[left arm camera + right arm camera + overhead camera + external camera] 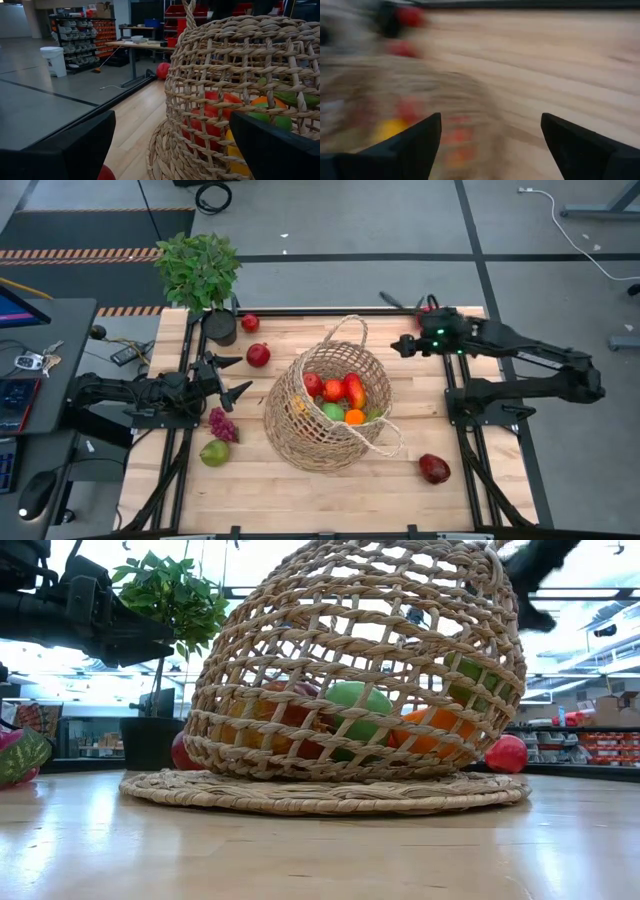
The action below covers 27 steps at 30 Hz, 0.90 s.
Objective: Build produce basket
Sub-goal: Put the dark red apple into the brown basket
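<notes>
The large tan open-weave wicker basket (pixel 328 408) fills the middle of the pale wooden counter (pixel 340 495), with its loop handles reaching toward the far edge and the near right. Bare wood runs along the whole near edge, broken only by a dark red round fruit (pixel 434 469) at the near right. The left hand (pixel 229 376) sits spread open just beside the basket's left wall, hemmed by a purple grape bunch (pixel 221 424) and a green pear-shaped fruit (pixel 214 452) on its near side, and by a red round fruit (pixel 258 355) on its far side. The leafy green plant in a black pot (pixel 203 280) blocks the far left corner. The right hand (pixel 404 345) is over open wood near the far right.
</notes>
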{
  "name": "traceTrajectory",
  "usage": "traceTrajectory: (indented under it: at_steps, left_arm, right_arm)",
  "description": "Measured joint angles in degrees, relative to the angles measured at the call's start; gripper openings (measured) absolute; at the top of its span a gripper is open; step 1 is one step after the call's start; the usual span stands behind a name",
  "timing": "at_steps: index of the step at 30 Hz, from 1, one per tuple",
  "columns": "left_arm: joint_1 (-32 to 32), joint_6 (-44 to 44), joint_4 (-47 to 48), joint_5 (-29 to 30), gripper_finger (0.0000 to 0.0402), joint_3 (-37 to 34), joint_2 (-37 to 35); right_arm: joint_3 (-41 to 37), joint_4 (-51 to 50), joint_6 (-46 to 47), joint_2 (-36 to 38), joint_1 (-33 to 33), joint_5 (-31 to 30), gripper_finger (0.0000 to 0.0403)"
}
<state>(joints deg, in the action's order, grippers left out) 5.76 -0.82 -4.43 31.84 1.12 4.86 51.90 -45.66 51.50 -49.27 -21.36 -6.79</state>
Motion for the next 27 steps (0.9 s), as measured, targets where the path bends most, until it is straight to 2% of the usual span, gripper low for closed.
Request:
traceTrajectory:
  at_steps: [4, 9, 16, 23, 27]
  left_arm:
    - [0.0, 0.0, 0.0, -0.01, 0.0398, -0.02, 0.0]
    - [-0.01, -0.02, 0.0, -0.01, 0.0398, 0.0, 0.01]
    - [0.0, -0.02, 0.0, -0.01, 0.0398, -0.01, 0.0]
    - [0.0, -0.02, 0.0, -0.01, 0.0398, -0.01, 0.01]
    - [-0.02, -0.01, -0.02, -0.01, 0.0398, 0.0, 0.0]
  right_arm:
    - [7.0, 1.56, 0.76, 0.96, 6.19, 4.21, 0.0345]
    - [14.68, 3.87, 6.44, -0.3, 16.12, 13.92, 0.0345]
    - [23.1, -2.88, 15.01, -4.6, 30.99, 16.2, 0.0345]
    - [22.55, -12.51, 18.42, -9.02, 46.35, 17.2, 0.0345]
    - [19.79, -12.91, 21.02, -11.97, 55.06, 16.7, 0.0345]
